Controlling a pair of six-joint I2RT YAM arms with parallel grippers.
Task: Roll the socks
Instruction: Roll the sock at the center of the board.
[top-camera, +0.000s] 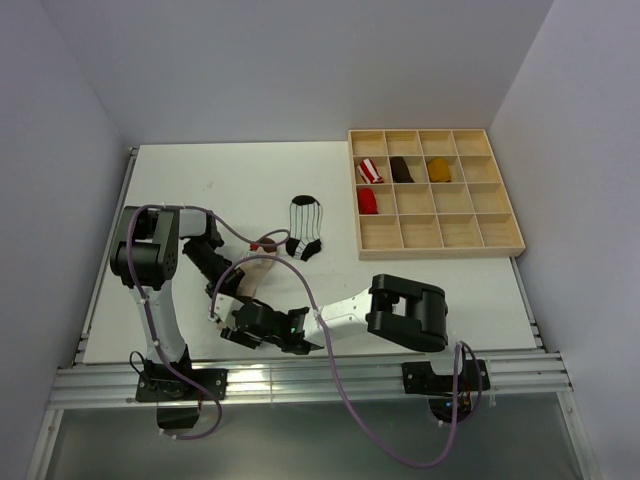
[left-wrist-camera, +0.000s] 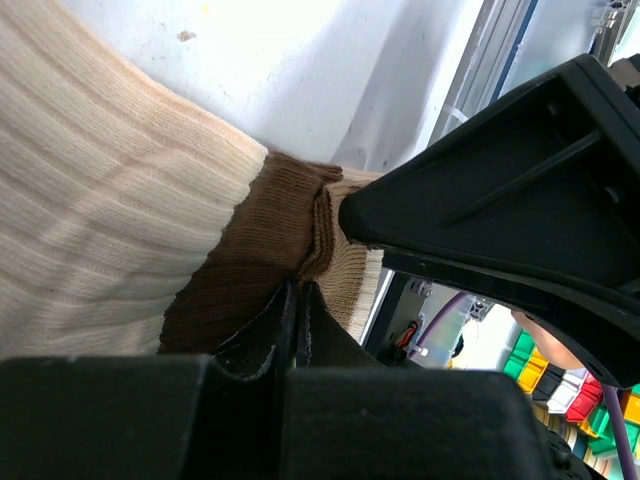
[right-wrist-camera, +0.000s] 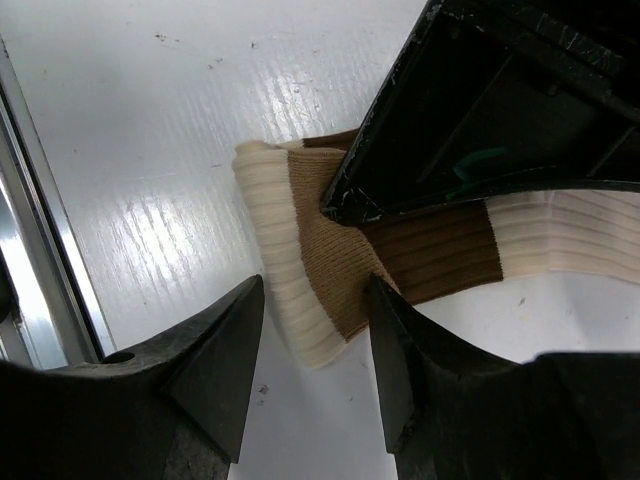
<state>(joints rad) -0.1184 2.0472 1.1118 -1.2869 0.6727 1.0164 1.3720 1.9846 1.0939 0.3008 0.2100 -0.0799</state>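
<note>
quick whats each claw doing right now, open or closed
left claw: closed, pinching the cream sock at its brown band
right claw: open, astride that sock's cuff end

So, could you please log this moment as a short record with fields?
cream sock: lying on table, brown band end folded over
left gripper: shut on cream sock's brown band
right gripper: jaws open, straddling the folded end
striped sock: lying apart, untouched
tray: four sock bundles in compartments
</note>
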